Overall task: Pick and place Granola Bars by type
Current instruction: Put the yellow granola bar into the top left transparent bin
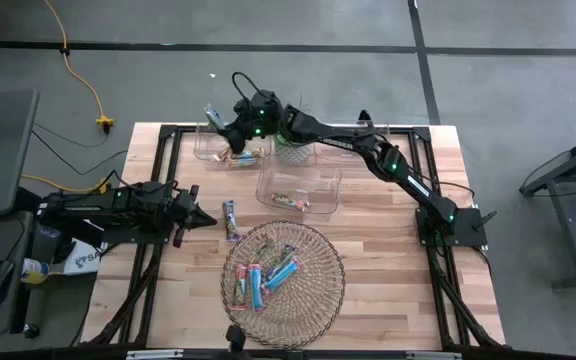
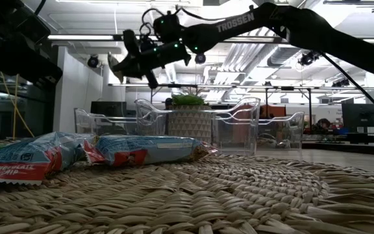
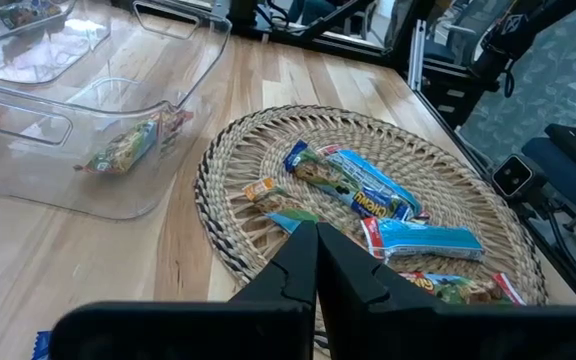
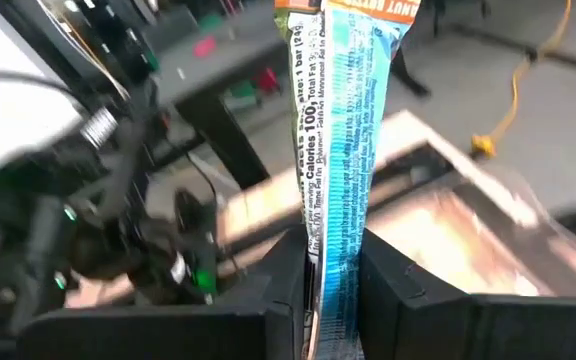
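A blue bar (image 4: 340, 140) is pinched in the right claw (image 1: 217, 122), held above the bin (image 1: 230, 146) near the counter's far edge. Left claw (image 1: 206, 219) is shut, nothing held, near the left edge.

A blue bar (image 4: 340, 130) with an orange top edge is showing white print. Blue-and-red bars (image 1: 281, 270) are lying on the tan woven tray (image 1: 328, 262). The table (image 1: 388, 260) is showing pale wood grain.
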